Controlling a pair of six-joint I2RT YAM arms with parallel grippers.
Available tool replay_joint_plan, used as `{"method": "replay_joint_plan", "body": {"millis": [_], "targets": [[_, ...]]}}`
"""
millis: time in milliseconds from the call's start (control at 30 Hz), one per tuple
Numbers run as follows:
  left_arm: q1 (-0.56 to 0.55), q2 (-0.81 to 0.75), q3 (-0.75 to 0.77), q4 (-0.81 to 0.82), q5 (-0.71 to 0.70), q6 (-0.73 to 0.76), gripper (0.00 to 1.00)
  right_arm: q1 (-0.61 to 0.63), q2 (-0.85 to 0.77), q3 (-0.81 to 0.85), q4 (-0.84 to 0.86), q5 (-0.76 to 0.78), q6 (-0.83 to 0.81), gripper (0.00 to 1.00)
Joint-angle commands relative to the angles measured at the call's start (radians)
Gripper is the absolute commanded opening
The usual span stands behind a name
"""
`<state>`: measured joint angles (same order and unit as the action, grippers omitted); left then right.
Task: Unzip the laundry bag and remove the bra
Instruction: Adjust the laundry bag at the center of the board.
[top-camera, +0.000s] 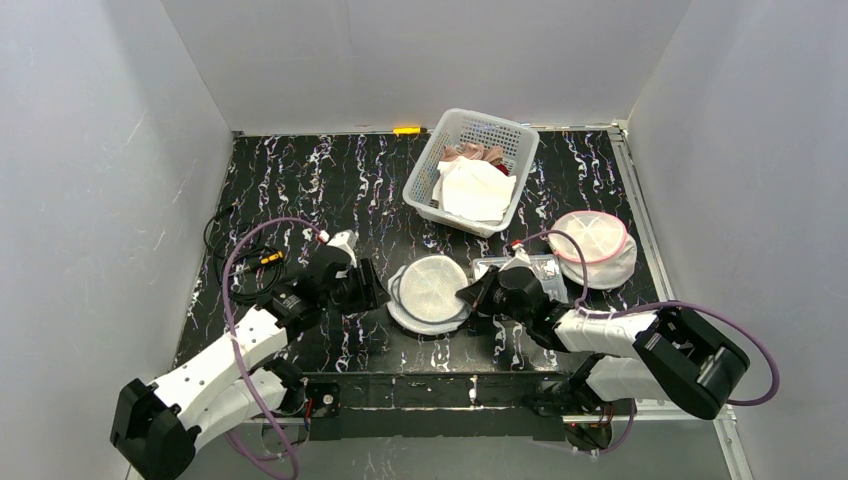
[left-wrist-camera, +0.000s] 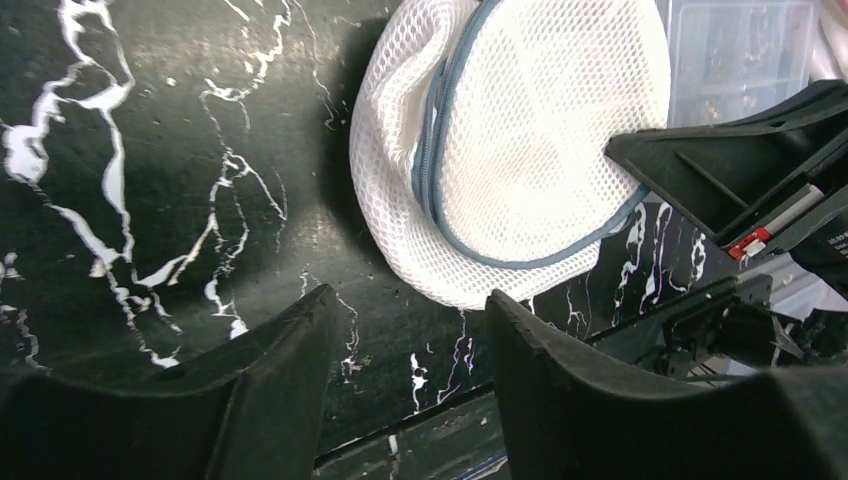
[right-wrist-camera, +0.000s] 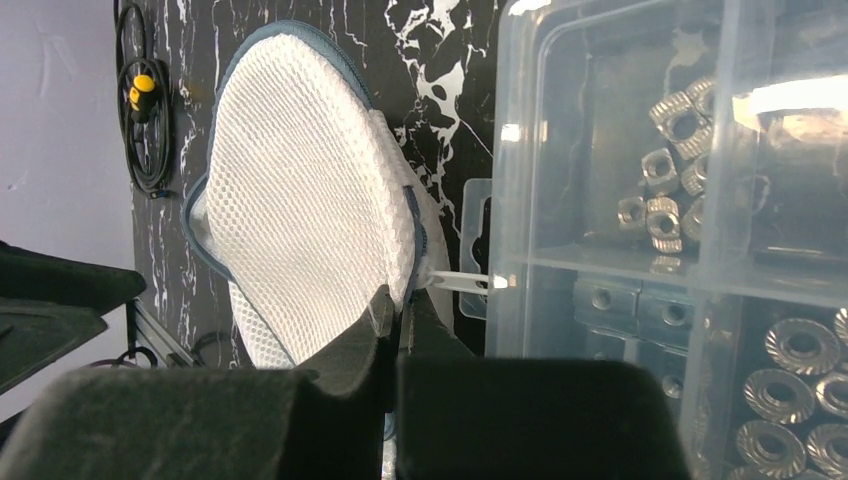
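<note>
The laundry bag (top-camera: 430, 290), a round white mesh pouch with a grey zip band, lies flat on the black marbled tabletop (top-camera: 300, 180), toward six o'clock from its middle. The right claw (top-camera: 472, 294) is at the bag's three o'clock, pinched tight on the mesh rim. The left claw (top-camera: 374, 290) sits at the bag's nine o'clock, just beside the mesh, fingers spread with nothing between them. A clear box of nuts (right-wrist-camera: 620, 150) lies at the bag's three o'clock, touching it. A white basket (top-camera: 470, 170) stands toward one o'clock.
</note>
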<state>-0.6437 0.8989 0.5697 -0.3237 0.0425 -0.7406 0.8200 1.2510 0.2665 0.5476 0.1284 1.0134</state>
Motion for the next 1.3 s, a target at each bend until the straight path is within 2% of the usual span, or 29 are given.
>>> {"method": "replay_joint_plan", "body": {"millis": [0, 133, 400, 633, 833, 867, 1100, 1200, 1267], "targets": [[-0.006, -0.024, 0.086, -0.085, -0.092, 0.056, 0.56, 0.004, 0.014, 0.06, -0.021, 0.014, -0.038, 0.01], [-0.036, 0.093, 0.181, -0.085, -0.094, 0.114, 0.6, 0.007, 0.019, 0.086, -0.069, 0.019, -0.066, 0.01], [-0.196, 0.342, 0.284, -0.087, -0.244, 0.171, 0.6, 0.015, 0.05, 0.115, -0.118, 0.007, -0.081, 0.02], [-0.211, 0.472, 0.266, -0.026, -0.261, 0.151, 0.54, 0.019, 0.045, 0.104, -0.127, 0.003, -0.1, 0.13], [-0.212, 0.525, 0.245, -0.024, -0.309, 0.13, 0.49, 0.021, -0.005, 0.099, -0.178, 0.01, -0.127, 0.38], [-0.211, 0.525, 0.232, -0.022, -0.321, 0.119, 0.48, 0.019, -0.046, 0.104, -0.22, 0.015, -0.144, 0.48], [-0.212, 0.491, 0.204, -0.025, -0.324, 0.099, 0.47, 0.022, -0.24, 0.161, -0.414, 0.049, -0.239, 0.73], [-0.211, 0.458, 0.208, -0.034, -0.308, 0.095, 0.48, 0.022, -0.295, 0.221, -0.506, 0.054, -0.303, 0.93], [-0.212, 0.427, 0.208, -0.04, -0.299, 0.092, 0.51, 0.024, -0.314, 0.265, -0.545, 0.048, -0.34, 0.96]]}}
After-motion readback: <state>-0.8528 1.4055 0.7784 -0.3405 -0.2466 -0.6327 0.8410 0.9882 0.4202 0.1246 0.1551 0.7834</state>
